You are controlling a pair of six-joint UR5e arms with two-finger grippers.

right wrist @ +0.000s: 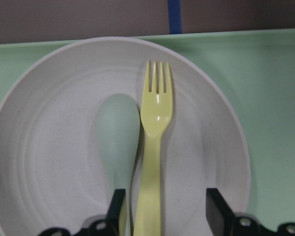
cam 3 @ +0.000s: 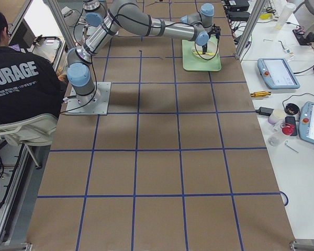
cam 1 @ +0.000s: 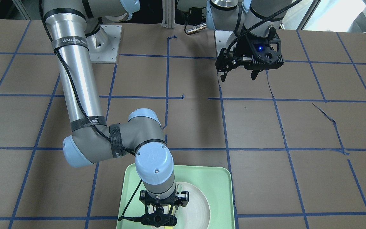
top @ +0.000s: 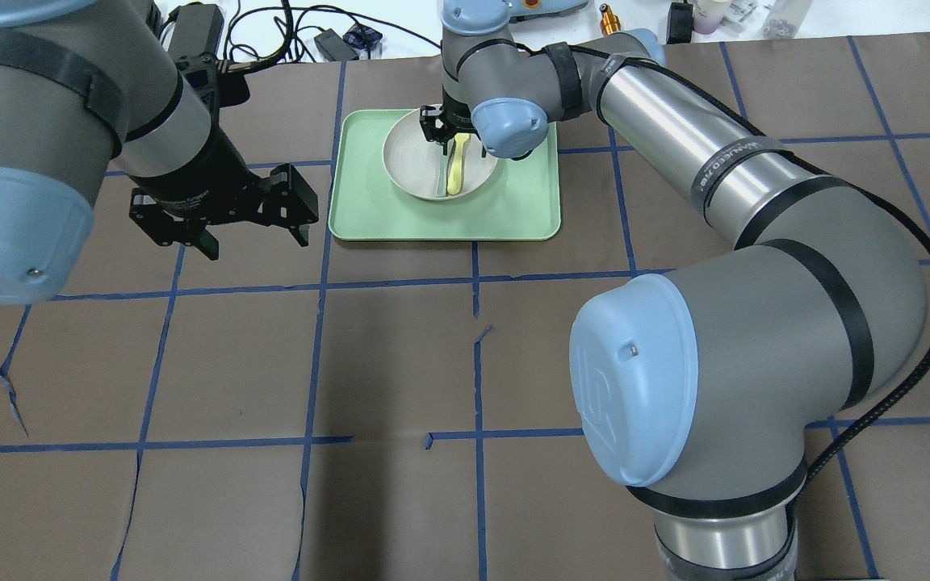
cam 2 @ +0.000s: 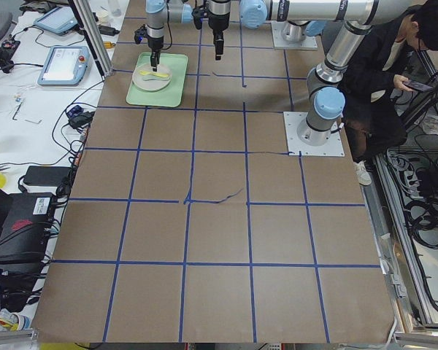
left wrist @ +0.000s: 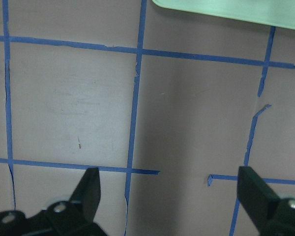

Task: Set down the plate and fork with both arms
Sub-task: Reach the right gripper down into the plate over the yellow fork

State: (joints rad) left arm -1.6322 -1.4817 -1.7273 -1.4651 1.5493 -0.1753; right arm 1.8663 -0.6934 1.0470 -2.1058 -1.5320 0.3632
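In the right wrist view the handles of the fork and spoon run off the bottom edge between the fingers of the right gripper; whether a finger touches either handle cannot be told. Overhead, that arm's blue cap hides the plate's far right rim, and its gripper the fork's far end. The left wrist view catches only a corner of the tray, and the left gripper is cut off below. Both side views show the grippers too small to judge.
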